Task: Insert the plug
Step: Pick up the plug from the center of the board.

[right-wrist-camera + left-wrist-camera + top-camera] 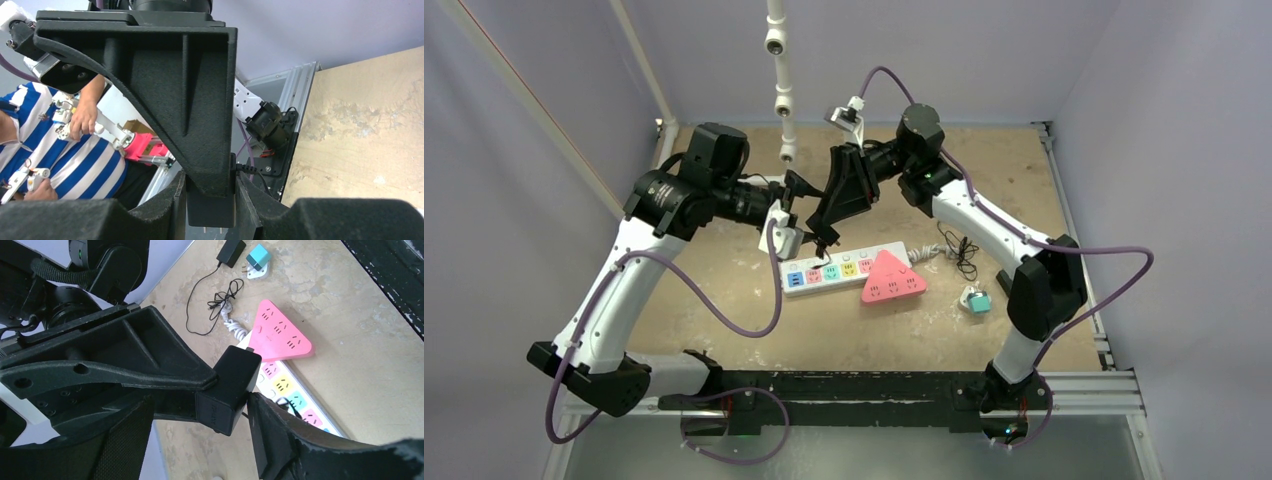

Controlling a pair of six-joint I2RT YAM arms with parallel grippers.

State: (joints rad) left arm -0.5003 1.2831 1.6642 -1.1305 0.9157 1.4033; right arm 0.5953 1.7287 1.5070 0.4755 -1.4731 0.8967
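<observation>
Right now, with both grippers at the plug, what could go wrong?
1. The left gripper stands open around the black plug that the right gripper clamps; closing could twist it or strike the right fingers.
2. A thin cord leaves the plug; it may snag among the crowded fingers.
3. The pink triangular block covers one end of the power strip and may foul the descent there.

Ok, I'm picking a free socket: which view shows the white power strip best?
Top external: the whole power strip shows, its right end under the pink triangular socket block. Left wrist catches only some sockets behind the black adapter; right wrist none.
</observation>
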